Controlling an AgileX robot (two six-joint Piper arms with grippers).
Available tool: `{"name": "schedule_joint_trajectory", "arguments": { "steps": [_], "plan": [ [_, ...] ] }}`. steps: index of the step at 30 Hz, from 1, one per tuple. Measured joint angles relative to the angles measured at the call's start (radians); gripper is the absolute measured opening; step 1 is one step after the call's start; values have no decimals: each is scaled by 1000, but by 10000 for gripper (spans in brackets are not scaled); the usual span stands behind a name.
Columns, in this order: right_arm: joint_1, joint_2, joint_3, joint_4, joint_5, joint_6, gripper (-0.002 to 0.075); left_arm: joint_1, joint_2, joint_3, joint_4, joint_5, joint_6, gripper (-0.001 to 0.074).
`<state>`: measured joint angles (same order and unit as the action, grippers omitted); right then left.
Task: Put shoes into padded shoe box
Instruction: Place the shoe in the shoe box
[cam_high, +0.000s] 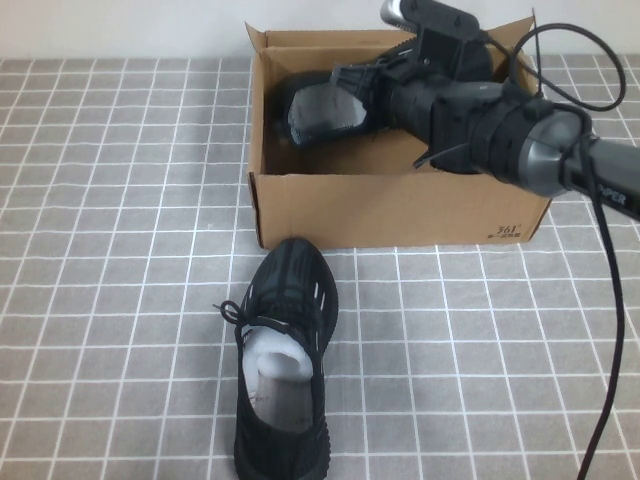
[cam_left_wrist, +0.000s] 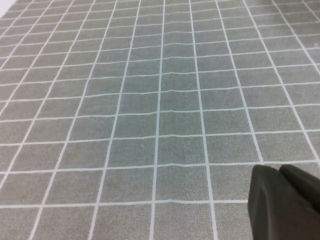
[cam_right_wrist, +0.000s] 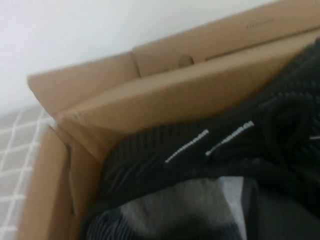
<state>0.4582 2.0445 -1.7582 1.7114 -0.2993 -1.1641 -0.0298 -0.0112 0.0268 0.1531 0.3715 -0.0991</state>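
Observation:
One black knit sneaker (cam_high: 285, 360) with white side stripes and white paper stuffing lies on the table in front of the brown cardboard shoe box (cam_high: 400, 210), toe toward the box. My right gripper (cam_high: 365, 88) reaches into the box from the right. It is shut on the second sneaker (cam_high: 322, 108), its open top facing up with its grey insole showing, low inside the box's left half. The right wrist view shows this sneaker (cam_right_wrist: 200, 150) against the box's inner wall (cam_right_wrist: 175, 95). My left gripper (cam_left_wrist: 282, 200) shows only in the left wrist view, shut and empty above bare table.
The box's flaps (cam_high: 262, 45) stand open at the back left. A black cable (cam_high: 612, 330) hangs from the right arm down the right side. Grey tiled tabletop (cam_high: 110, 250) spreads left of the box and sneaker.

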Motion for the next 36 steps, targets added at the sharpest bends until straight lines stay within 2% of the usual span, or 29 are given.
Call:
{"name": "schedule_joint_trajectory", "arguments": {
  "steps": [4,9,16,19,27,36],
  "plan": [
    [0,-23,0,0,-14,3,-6,0,0,0,0,0,0,-6],
    [0,-34,0,0,-1,88,-5,0,0,0,0,0,0,-6],
    [0,-38,0,0,4,88,-2,0,0,0,0,0,0,-6],
    [0,-50,0,0,20,30,-2,0,0,0,0,0,0,-6],
    [0,-84,-2,0,18,-370,-2,0,0,0,0,0,0,-6],
    [2,-153,-2,0,-9,-419,-3,0,0,0,0,0,0,-6]
  ]
}}
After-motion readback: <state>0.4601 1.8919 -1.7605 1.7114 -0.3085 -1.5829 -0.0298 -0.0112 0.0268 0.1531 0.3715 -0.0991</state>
